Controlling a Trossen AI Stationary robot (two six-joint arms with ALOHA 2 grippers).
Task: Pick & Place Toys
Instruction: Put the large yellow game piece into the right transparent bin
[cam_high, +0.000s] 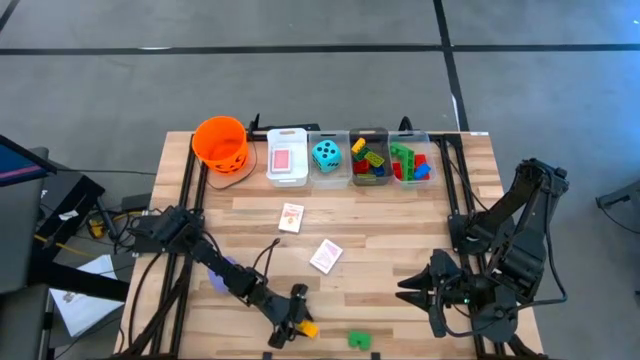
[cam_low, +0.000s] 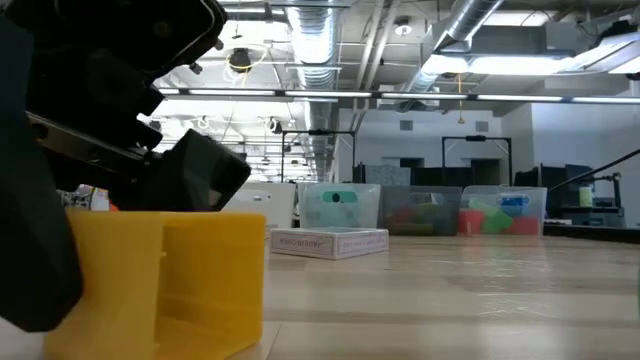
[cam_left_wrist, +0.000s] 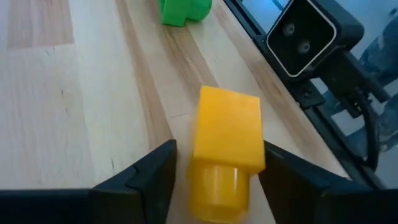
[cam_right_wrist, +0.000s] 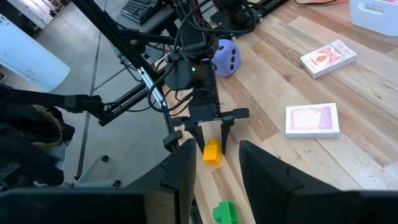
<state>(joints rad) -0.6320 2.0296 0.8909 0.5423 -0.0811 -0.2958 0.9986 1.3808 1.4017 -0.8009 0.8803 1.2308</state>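
Yellow brick (cam_left_wrist: 227, 140) lies on the tabletop (cam_high: 390, 225) near its front edge, between the two fingers (cam_left_wrist: 140, 180) of the left tool (cam_high: 298, 318). Fingers spread, one on each side of the brick; a narrow gap shows on both sides in the left wrist view, so no pinch yet. The right wrist view agrees: fingers straddle the brick, tips down at the wood.

Step in hand, by my reading: grasp of the yellow brick, closing phase. Next move calls for the fingers to close squarely on the brick's flat sides, then a straight lift, then carry to the brick bins (cam_high: 370, 160) along the far edge. The brick's round stud points toward the wrist, so a grip too low may catch the stud rather than the body.

Left arm pose: stretched low and diagonal from its base at the left edge toward the front centre, wrist pitched down.

Green brick (cam_high: 360, 341) lies just beyond the yellow one, apart from it, untouched.

Right tool (cam_high: 415, 285) hangs at front right, well apart from the bricks, fingers narrowly parted, holding nothing.
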